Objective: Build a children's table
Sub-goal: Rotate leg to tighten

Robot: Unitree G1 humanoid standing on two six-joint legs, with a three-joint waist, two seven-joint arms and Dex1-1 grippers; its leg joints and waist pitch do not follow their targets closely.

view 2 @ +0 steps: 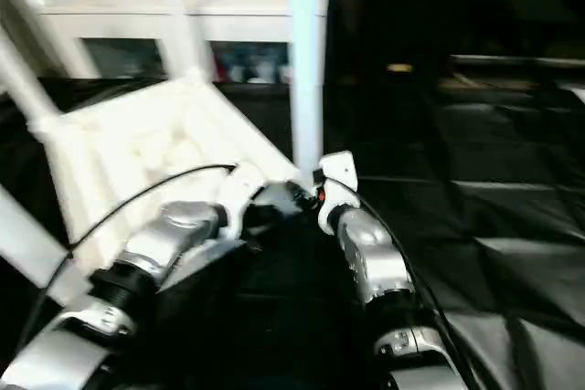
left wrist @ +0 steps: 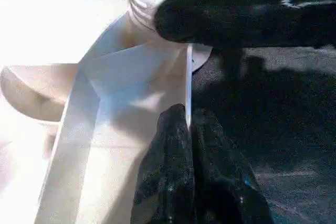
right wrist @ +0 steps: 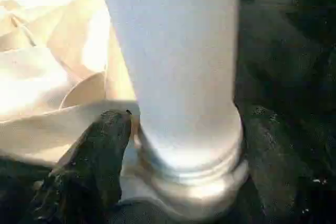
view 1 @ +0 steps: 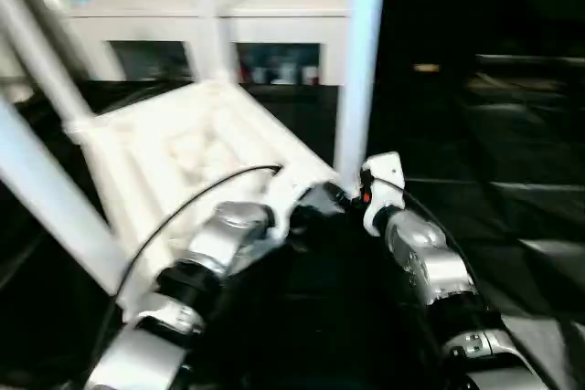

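Observation:
The white tabletop point(view 1: 183, 152) lies upside down and tilted, its ribbed underside facing me. A white leg point(view 1: 361, 61) stands upright in the near corner socket point(right wrist: 184, 192). Other legs point(view 1: 46, 70) rise from the far and left corners. My left gripper point(left wrist: 187, 116) is shut on the thin rim of the tabletop, right beside that socket. My right gripper point(right wrist: 184, 129) stands open around the base of the upright leg, with one black finger point(right wrist: 94, 161) beside the socket collar. In the left wrist view the right gripper's other finger point(left wrist: 236, 14) lies across the leg's base.
A black cloth point(view 1: 512, 180) covers the surface to the right and in front. A white cabinet with glass doors point(view 1: 283, 20) stands behind the tabletop, with small items on top. A black cable point(view 1: 183, 207) runs along my left forearm.

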